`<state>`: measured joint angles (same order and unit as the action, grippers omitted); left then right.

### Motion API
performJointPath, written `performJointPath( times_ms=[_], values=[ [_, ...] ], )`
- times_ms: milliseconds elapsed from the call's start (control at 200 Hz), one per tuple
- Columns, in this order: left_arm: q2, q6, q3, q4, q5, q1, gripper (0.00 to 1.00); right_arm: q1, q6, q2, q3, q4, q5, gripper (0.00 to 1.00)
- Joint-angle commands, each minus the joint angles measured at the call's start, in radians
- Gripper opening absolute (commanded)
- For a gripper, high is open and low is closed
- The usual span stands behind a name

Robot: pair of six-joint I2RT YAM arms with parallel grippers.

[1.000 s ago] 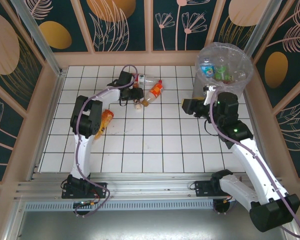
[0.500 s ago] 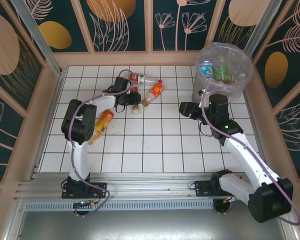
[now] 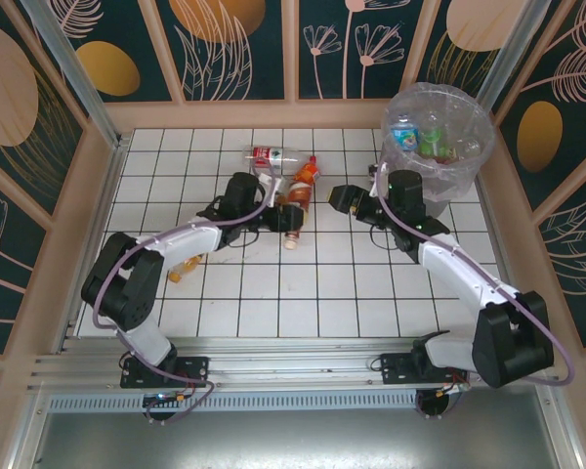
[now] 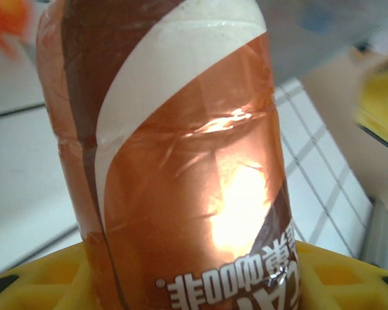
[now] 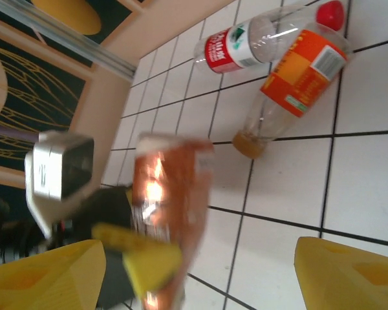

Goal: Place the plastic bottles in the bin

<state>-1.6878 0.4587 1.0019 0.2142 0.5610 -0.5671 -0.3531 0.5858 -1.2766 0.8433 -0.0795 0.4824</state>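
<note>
My left gripper (image 3: 276,217) is shut on a brown-labelled plastic bottle (image 3: 286,228), held off the tiles at mid-table. Up close that bottle (image 4: 174,161) stands between my yellow fingers (image 4: 349,274). My right gripper (image 3: 340,200) is open just right of it, with nothing between its jaws. In the right wrist view the held bottle (image 5: 168,206) is blurred, with the left arm's yellow finger (image 5: 149,258) across it. A red-labelled bottle (image 3: 270,154) and an orange-labelled one (image 3: 304,176) lie behind. The bin (image 3: 439,122) stands at the back right with bottles inside.
Another orange bottle (image 3: 182,265) lies on the tiles beside the left arm. Wooden walls close the tiled table on three sides. The red-labelled bottle (image 5: 242,42) and the orange-labelled one (image 5: 297,77) lie touching each other.
My left gripper has shut on the brown bottle and carried it from the back towards the middle. My right gripper has swung left, away from the bin, and opened wider.
</note>
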Motion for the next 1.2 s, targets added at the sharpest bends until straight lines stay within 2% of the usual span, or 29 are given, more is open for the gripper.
performJointPath(
  times_ms=[0,160,290,966,1131,1196],
  values=[
    [0.073,-0.017,-0.023,0.112,0.081,-0.025,0.53,-0.01,0.024,-0.013,0.061,-0.062,0.049,0.8],
    [0.117,-0.03,-0.066,0.132,0.108,-0.068,0.54,-0.013,0.025,-0.017,0.068,-0.064,0.109,0.9],
    [0.133,-0.02,-0.081,0.165,0.124,-0.087,0.54,-0.021,0.026,-0.015,0.061,-0.08,0.153,0.92],
    [0.16,-0.015,-0.096,0.216,0.149,-0.117,0.55,-0.03,0.045,-0.016,0.056,-0.117,0.2,0.92],
    [0.145,-0.007,-0.08,0.21,0.137,-0.117,0.55,-0.056,0.036,-0.025,0.061,-0.118,0.238,0.89],
    [0.142,-0.003,-0.079,0.214,0.139,-0.118,0.55,-0.068,0.025,-0.031,0.071,-0.102,0.24,0.85]
  ],
)
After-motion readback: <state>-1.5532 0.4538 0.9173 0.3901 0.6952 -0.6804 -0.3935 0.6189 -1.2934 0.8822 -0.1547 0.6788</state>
